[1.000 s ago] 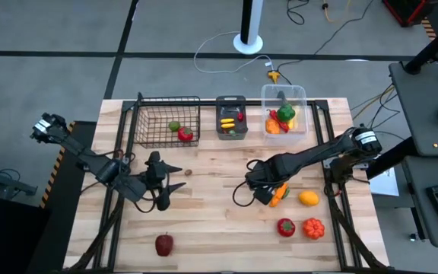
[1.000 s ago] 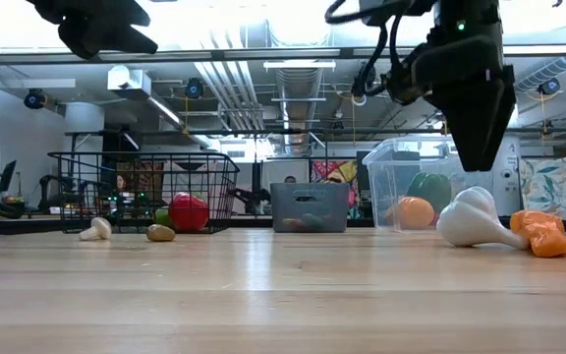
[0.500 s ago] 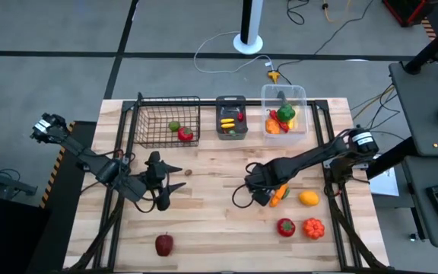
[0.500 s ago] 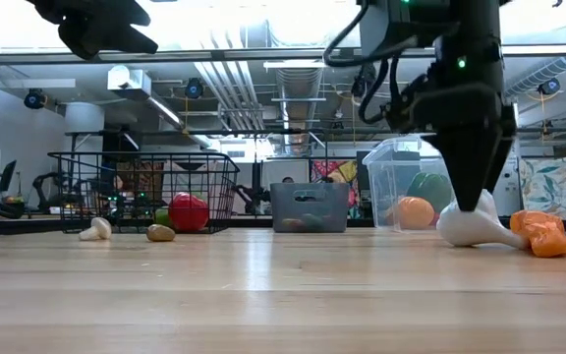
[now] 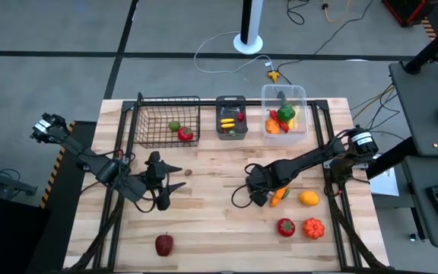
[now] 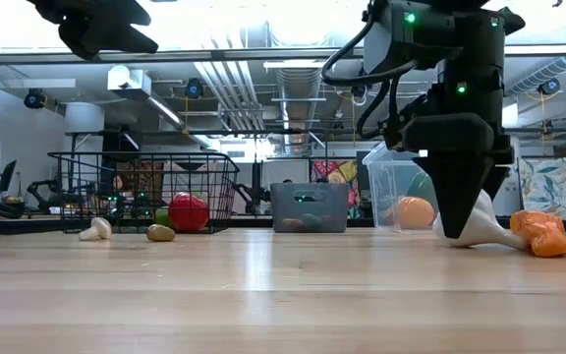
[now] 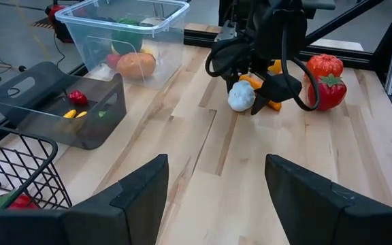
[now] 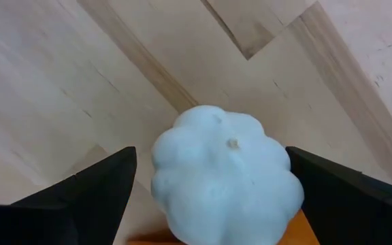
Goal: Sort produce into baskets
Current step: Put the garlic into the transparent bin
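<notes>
Right gripper (image 8: 203, 197) has dropped, jaws spread astride white garlic (image 8: 224, 178), table's 4 o'clock; grasp imminent. Left gripper (image 7: 213, 194) waits, parted, empty.

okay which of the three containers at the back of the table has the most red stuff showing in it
The clear plastic tub, the rightmost one: red, orange and green pieces piled together. The wire-mesh basket shows one red item; the dark grey bin only a tiny red one.

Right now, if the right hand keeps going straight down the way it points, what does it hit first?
The table. The right hand is open with a finger on either side of the white garlic, pointing down at it, so its fingertips would likely meet the table first.
</notes>
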### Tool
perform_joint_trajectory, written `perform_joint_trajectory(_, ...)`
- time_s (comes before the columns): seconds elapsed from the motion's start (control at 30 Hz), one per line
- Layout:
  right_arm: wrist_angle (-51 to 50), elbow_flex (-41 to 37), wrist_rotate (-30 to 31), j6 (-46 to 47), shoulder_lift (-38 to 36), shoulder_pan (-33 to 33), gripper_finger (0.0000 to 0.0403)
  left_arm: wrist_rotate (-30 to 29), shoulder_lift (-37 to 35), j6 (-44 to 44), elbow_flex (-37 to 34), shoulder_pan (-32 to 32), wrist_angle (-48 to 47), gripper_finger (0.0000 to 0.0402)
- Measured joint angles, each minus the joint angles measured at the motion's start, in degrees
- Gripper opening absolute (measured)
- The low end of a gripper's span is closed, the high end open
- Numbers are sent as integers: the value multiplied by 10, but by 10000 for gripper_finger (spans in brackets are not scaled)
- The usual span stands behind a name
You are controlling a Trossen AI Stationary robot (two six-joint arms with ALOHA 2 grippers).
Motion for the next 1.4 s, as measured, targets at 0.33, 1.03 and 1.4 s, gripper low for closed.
perform_joint_trajectory(0.33,0,8,0,-1,0,0,287,0,0,0,0,0,0,226)
perform_joint_trajectory(1.03,28,166,34,-112,-1,-8,276,0,24,-2,0,0,8,226)
perform_joint_trajectory(1.4,21,304,75,-269,-1,-78,277,0,24,-9,0,0,24,226)
